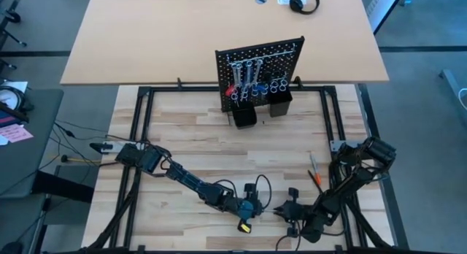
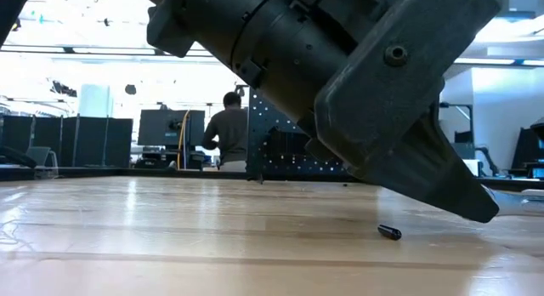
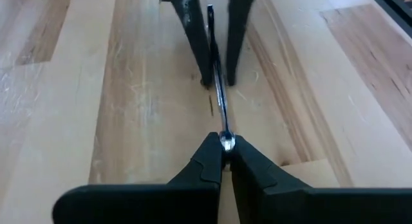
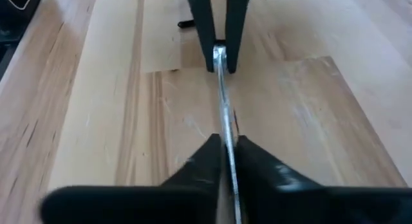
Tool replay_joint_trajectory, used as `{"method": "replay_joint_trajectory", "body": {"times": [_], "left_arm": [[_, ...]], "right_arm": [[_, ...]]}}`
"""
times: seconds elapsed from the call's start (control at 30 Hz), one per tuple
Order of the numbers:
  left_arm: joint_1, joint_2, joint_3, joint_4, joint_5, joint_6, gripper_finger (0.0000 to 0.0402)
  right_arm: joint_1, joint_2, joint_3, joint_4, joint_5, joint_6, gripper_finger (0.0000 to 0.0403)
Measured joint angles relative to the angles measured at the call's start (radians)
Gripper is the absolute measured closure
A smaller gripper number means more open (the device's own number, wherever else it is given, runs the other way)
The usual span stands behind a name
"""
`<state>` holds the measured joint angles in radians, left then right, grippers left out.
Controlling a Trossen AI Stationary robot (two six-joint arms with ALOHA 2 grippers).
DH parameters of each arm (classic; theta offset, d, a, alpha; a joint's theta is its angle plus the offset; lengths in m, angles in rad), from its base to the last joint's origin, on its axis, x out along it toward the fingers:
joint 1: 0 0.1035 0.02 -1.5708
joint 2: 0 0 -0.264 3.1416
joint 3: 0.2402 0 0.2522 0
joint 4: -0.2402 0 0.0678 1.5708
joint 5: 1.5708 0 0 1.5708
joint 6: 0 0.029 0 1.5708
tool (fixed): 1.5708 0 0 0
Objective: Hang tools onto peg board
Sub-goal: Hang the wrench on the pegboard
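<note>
Near the table's front edge, a slim silver wrench [image 3: 219,102] spans the gap between my two grippers, with its shadow on the wood below. My left gripper [image 1: 255,206] is shut on one end and my right gripper [image 1: 284,209] is open around the other. The black peg board [image 1: 259,68] stands upright at the far middle of the table. Several silver and coloured tools hang on its hooks, and two black cups [image 1: 257,110] sit at its base. My left gripper pinches the wrench's end [image 3: 225,142] between its two fingertips, coming slanting down from the table's left, fingers in line with the wrench. The wrench runs on from the tips, clear of the table. My right gripper holds its two fingers apart around the wrench's other end [image 4: 224,141], slanting down from the table's right, fingers in line with it. The shaft runs straight on to the left gripper's fingers [image 4: 205,31].
An orange-and-black tool [image 1: 315,178] lies on the table at the right. A small black piece [image 2: 388,232] lies on the wood. A person [image 2: 228,130] stands in the room behind.
</note>
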<state>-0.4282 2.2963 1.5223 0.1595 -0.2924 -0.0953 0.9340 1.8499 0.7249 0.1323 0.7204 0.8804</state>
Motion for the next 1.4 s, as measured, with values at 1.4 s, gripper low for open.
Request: {"method": "replay_joint_trajectory", "body": {"times": [1.4], "left_arm": [[-0.181, -0.300, 0.000, -0.514, -0.786, -0.021, 0.0304]], "right_arm": [[-0.579, -0.909, -0.058, 0.393, -0.030, -0.691, 0.0384]]}}
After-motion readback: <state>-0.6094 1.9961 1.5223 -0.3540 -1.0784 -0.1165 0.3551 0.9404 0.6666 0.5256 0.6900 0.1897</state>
